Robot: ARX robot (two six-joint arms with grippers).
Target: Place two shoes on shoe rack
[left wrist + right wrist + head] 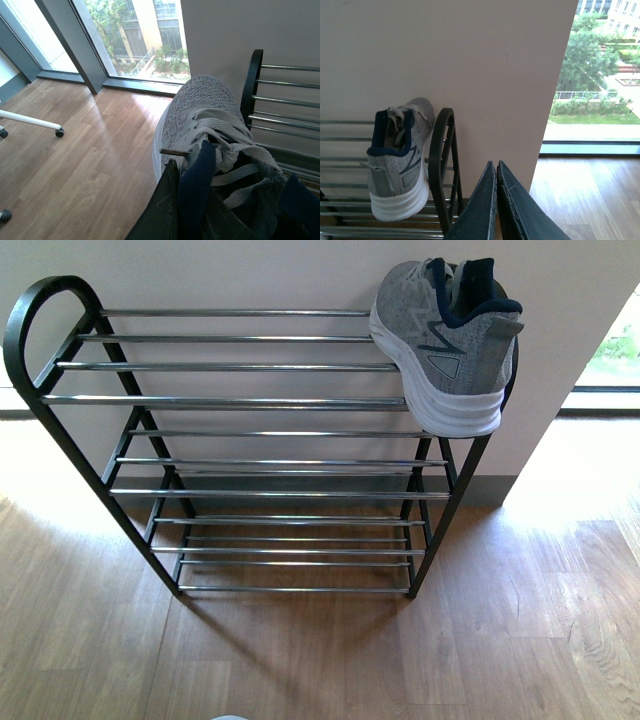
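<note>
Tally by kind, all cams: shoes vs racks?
Shoes: 2 (shelved shoe on the top tier, held shoe at the left wrist)
Shoe rack: 1
Total: 3

**Shoe and Rack Status**

The open four-tier rack of black metal end frames and thin chrome bars (240, 400) stands upright against the wall. One grey knit sneaker with thick white sole, navy collar and dark zigzag side mark (445, 340) sits upright at the right end of the top tier, heel at the front bar, toe toward the wall. The second grey knit sneaker (200, 115) is off the shelves, beside a black end frame, laces uppermost.
</note>
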